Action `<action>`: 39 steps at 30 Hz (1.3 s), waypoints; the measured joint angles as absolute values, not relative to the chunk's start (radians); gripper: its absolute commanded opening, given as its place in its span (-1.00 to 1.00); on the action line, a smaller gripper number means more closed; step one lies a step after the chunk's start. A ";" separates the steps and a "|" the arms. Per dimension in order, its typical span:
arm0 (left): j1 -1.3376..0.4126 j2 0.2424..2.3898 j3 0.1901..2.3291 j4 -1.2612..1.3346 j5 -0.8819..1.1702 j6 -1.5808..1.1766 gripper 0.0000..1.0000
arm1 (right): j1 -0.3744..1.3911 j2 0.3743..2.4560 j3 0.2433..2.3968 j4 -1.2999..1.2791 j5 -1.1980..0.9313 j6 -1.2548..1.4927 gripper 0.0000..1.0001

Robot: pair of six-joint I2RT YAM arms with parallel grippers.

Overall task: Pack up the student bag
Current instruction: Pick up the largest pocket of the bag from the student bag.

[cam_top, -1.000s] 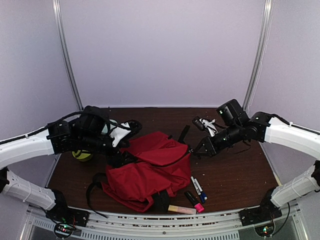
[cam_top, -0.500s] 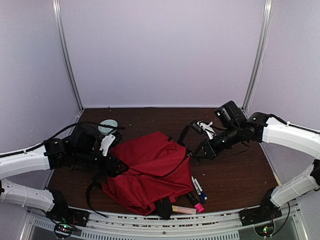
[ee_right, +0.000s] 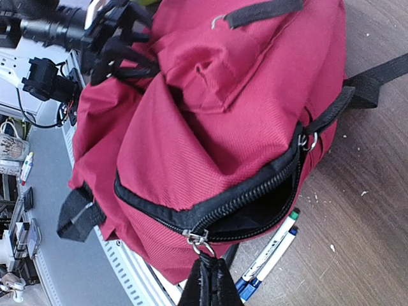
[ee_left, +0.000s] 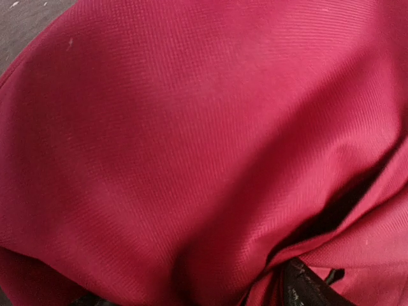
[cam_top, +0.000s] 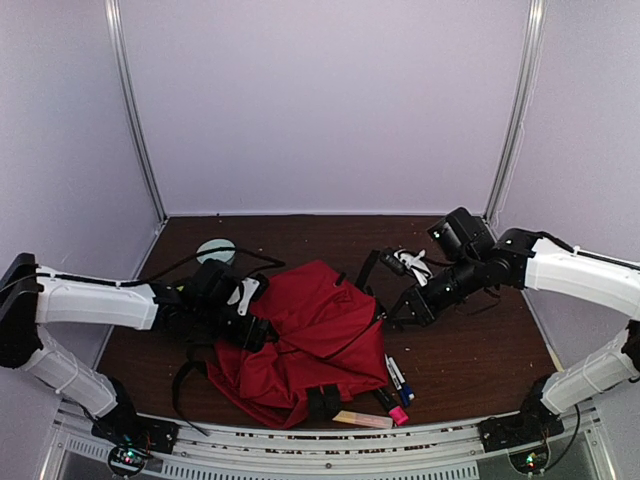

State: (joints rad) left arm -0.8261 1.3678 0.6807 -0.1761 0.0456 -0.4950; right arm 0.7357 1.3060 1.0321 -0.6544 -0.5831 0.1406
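Student bag [cam_top: 310,335], one, red, slumped on the worktop [cam_top: 470,355], my right end effector [ee_right: 207,284] pinched shut on its zipper pull [ee_right: 199,241], my left end effector [cam_top: 250,328] at its side, opening unclear, two markers [ee_right: 271,248] beside it

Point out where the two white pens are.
Top view: the white pens lie on the table just right of the student bag, near the front edge, behind a pink-tipped marker.

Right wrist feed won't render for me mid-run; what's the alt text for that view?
The right gripper, shut, pinches the zip pull of the red student bag, whose black-zippered pocket gapes partly open across the frame. Two pens, one green-capped and one blue-capped, lie side by side on the brown table right beside the bag.
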 measured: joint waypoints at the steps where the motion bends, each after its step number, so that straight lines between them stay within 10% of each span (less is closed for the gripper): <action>1: -0.815 1.419 0.715 -0.169 0.052 -0.477 0.54 | 0.737 1.305 1.029 -0.656 -0.583 0.140 -1.00; 11: -0.616 1.780 1.145 -0.089 0.051 -0.266 0.50 | 0.773 1.285 1.007 -0.646 -0.583 0.153 -1.00; 20: -0.596 1.494 1.104 -0.023 0.036 -0.042 0.40 | 0.775 1.376 1.057 -0.590 -0.609 0.170 -1.00; 30: -1.031 1.346 1.096 -0.093 0.129 0.187 0.08 | 0.771 1.391 1.093 -0.587 -0.633 0.179 -1.00; 39: -1.234 1.561 1.211 -0.264 0.110 0.192 0.45 | 0.737 1.398 1.087 -0.542 -0.654 0.249 -1.00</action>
